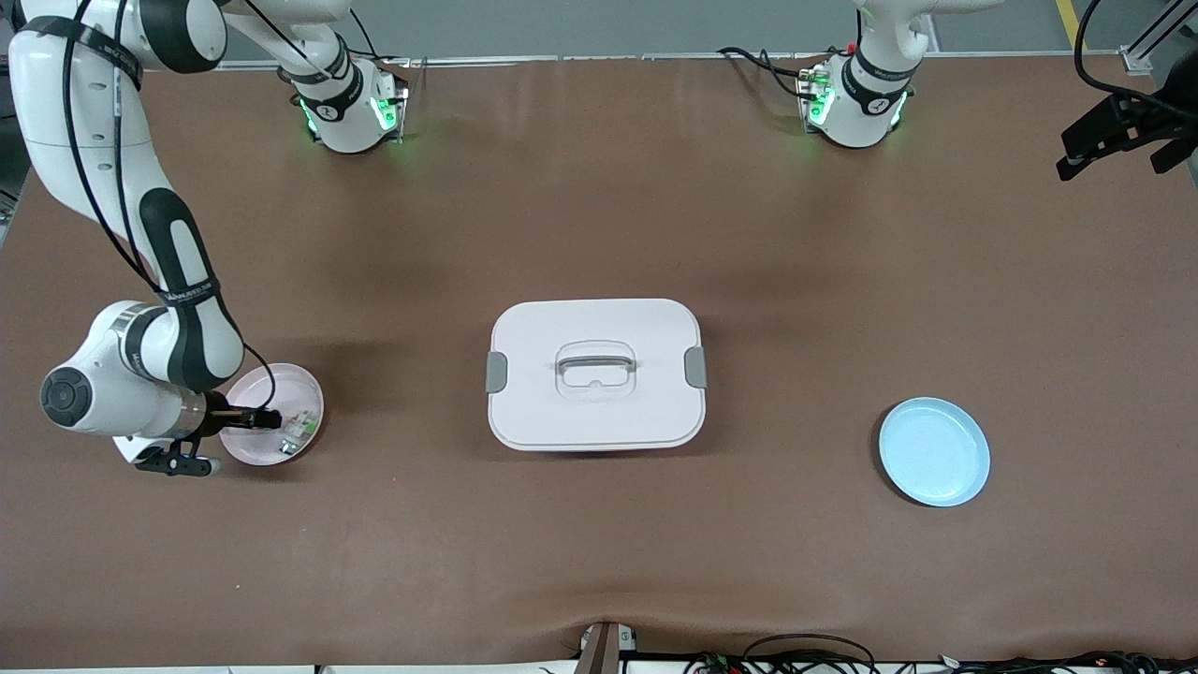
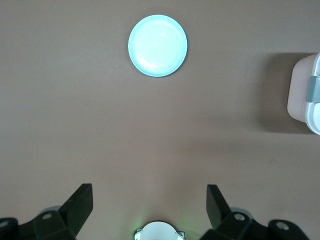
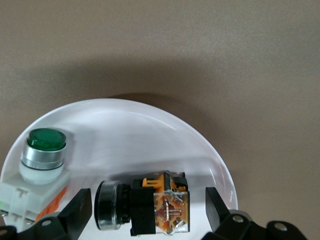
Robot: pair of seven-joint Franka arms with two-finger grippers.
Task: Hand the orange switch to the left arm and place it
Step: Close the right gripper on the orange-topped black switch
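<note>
The orange switch [image 3: 145,207] lies on its side in the pink plate [image 3: 130,135], black body with an orange and clear end. My right gripper [image 3: 148,198] is open and low over the plate [image 1: 285,386], one finger at each end of the switch, neither touching it. In the front view the gripper [image 1: 265,419] hides the switch. The white box [image 1: 595,374] stands mid-table. My left gripper [image 2: 148,192] hangs open and empty high over bare table by the left arm's base, at the top right of the front view.
A green-capped white part [image 3: 42,150] shares the pink plate beside the switch. An empty blue plate [image 1: 934,452] lies toward the left arm's end of the table and shows in the left wrist view [image 2: 157,45], as does a corner of the box [image 2: 305,95].
</note>
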